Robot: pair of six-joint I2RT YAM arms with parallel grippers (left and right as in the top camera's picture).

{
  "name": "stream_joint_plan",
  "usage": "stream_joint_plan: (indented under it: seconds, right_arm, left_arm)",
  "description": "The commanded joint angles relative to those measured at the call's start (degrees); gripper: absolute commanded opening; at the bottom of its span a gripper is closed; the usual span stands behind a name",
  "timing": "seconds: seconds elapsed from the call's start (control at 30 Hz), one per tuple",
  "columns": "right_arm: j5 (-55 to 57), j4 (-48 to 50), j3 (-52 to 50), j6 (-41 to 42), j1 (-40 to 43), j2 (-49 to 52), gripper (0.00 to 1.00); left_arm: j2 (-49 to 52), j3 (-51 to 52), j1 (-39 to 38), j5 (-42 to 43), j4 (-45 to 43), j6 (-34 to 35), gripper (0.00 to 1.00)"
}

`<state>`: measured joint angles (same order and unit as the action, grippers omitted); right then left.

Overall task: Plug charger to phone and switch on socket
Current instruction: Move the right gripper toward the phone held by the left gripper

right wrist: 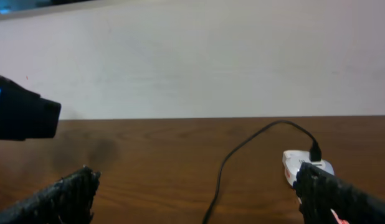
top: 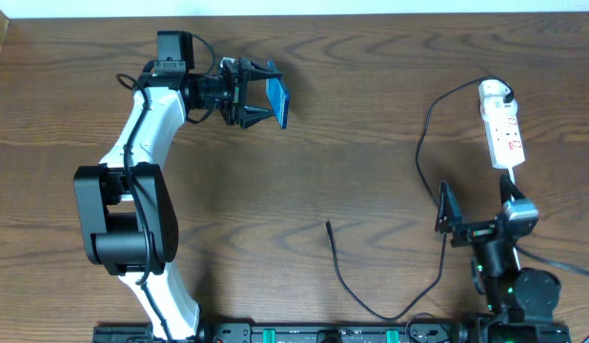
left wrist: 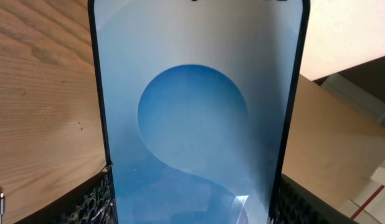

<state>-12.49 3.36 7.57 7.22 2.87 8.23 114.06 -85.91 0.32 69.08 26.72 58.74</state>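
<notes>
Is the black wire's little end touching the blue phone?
Apart. Overhead, the thin black charger cable's tip lies on the wooden table, far from the blue-screened phone held in the left gripper.

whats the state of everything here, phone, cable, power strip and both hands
phone: gripped by the left hand, turned on edge, screen lit blue, nothing plugged in
charger: slack on the table, one end plugged into the socket, connector tip free
socket: flat on the table at the far right, switch position cannot be told
left hand: shut on the phone
right hand: open, empty
</notes>
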Motion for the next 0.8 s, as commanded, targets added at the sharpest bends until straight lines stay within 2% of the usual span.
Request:
stream_joint_plan:
  seconds: [0.0, 0.03, 0.1, 0.2, 0.23, 0.33, 0.43, 0.5, 0.6, 0.77]
  right_arm:
    - [-3.9, -1.6, 9.4, 0.9, 0.1, 9.5, 0.99]
    - [-4.7, -2.0, 10.6, 0.9, 0.1, 11.1, 0.99]
    - [-11.9, -7.6, 21.1, 0.9, 0.1, 24.3, 0.99]
    - [-16.8, -15.0, 30.5, 0.9, 0.1, 34.9, 0.99]
    - [-20.5, -21.8, 37.8, 0.9, 0.1, 42.4, 0.99]
    - [-27.8, -29.3, 46.5, 0.9, 0.1, 52.3, 0.99]
    - [-33.4, -29.2, 50.0, 1.0, 0.1, 59.7, 0.99]
    - [-36.8, -28.0, 50.2, 5.4, 0.1, 63.6, 0.99]
    - [-38.8, -25.2, 50.2, 10.8, 0.0, 67.9, 0.99]
    - [-37.5, -22.3, 50.2, 10.7, -2.8, 73.0, 0.97]
  left_arm:
    - [-1.4, -0.3, 0.3, 2.2, -0.3, 0.3, 0.08]
    - [-1.4, -0.3, 0.3, 2.3, -0.3, 0.3, 0.07]
    - [-1.4, -0.3, 0.3, 2.3, -0.3, 0.3, 0.07]
    - [-1.4, -0.3, 0.3, 2.3, -0.3, 0.3, 0.07]
    - [-1.4, -0.3, 0.3, 2.3, -0.3, 0.3, 0.08]
    - [-1.4, -0.3, 0.3, 2.2, -0.3, 0.5, 0.07]
    - [-1.4, -0.3, 0.3, 1.8, -0.3, 0.5, 0.08]
    - [-1.4, -0.3, 0.2, 0.3, -0.3, 0.8, 0.07]
    - [-1.4, -0.3, 0.1, -1.3, -0.3, 1.6, 0.07]
    - [-1.4, -0.3, -1.4, -6.0, -0.3, 1.6, 0.08]
